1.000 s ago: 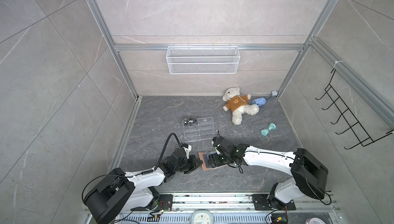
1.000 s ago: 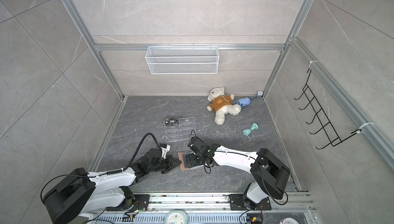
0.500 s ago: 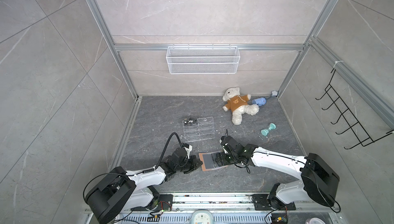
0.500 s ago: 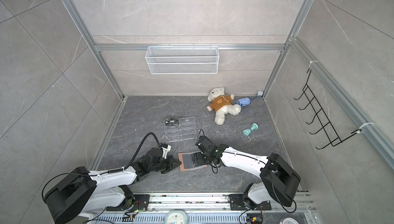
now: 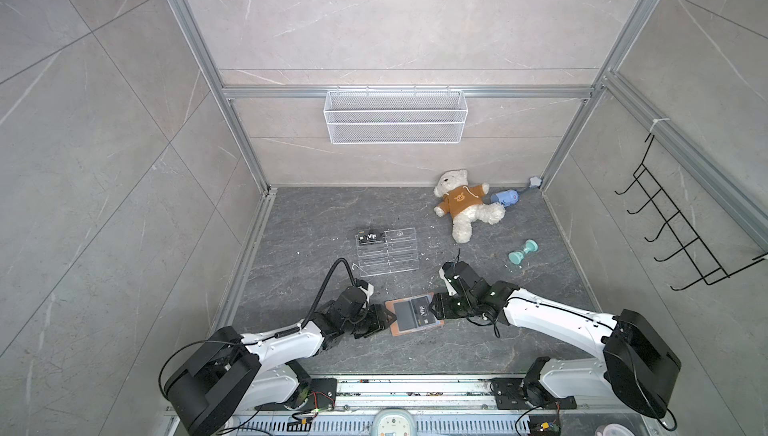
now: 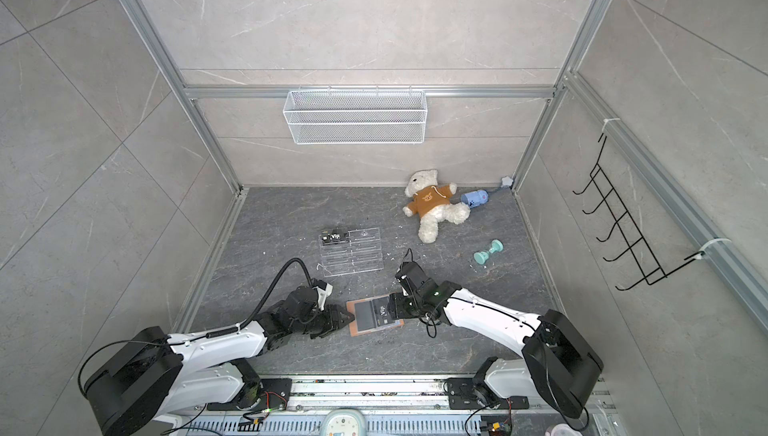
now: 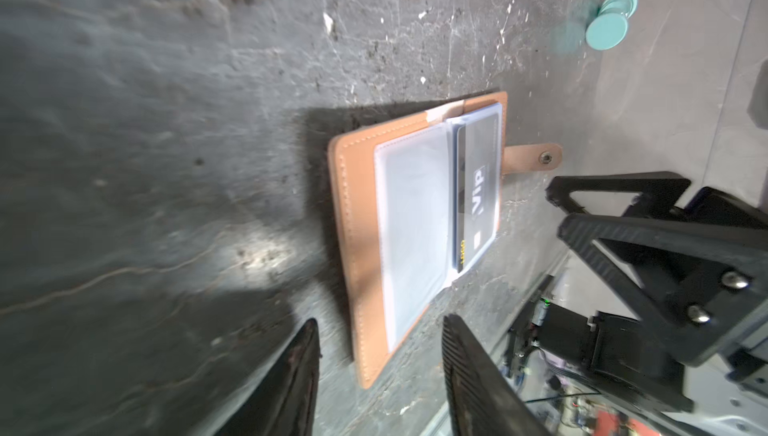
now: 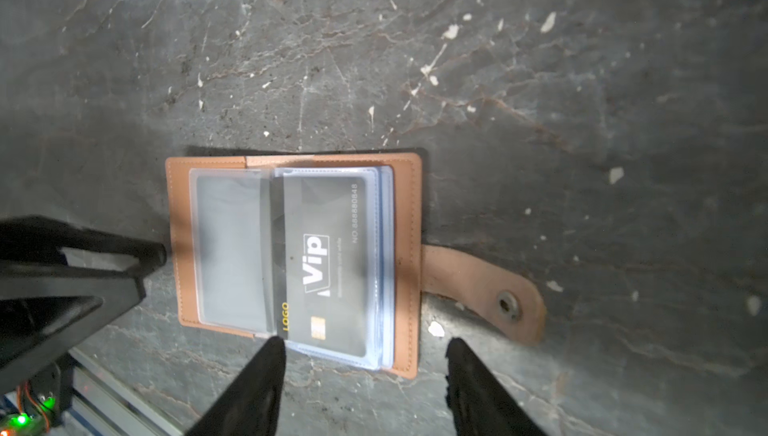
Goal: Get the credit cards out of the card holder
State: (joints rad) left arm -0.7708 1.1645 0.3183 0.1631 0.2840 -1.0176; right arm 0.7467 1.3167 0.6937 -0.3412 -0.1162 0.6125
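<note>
Left gripper (image 7: pixel 380 324) stands partly open with nothing between its fingers, its tips low over the dark stone floor (image 7: pixel 145 122) at one edge of the card holder (image 7: pixel 349 226). In the right wrist view one tip sits just beside the leather border, and whether it touches cannot be told. The right gripper (image 8: pixel 365 342) is likewise parted and grips nothing, one fingertip at the sleeve edge where a card's end shows, the other out beside the strap tab (image 8: pixel 490 288). In both top views the holder lies open and flat between the two grippers. One of the credit cards (image 8: pixel 328 255), black with white "Vip" lettering, sits in the uppermost pale blue sleeve on the strap side. Another card (image 5: pixel 371 238) stands in the far left corner of the clear acrylic rack (image 5: pixel 390 261), well apart from the holder.
</note>
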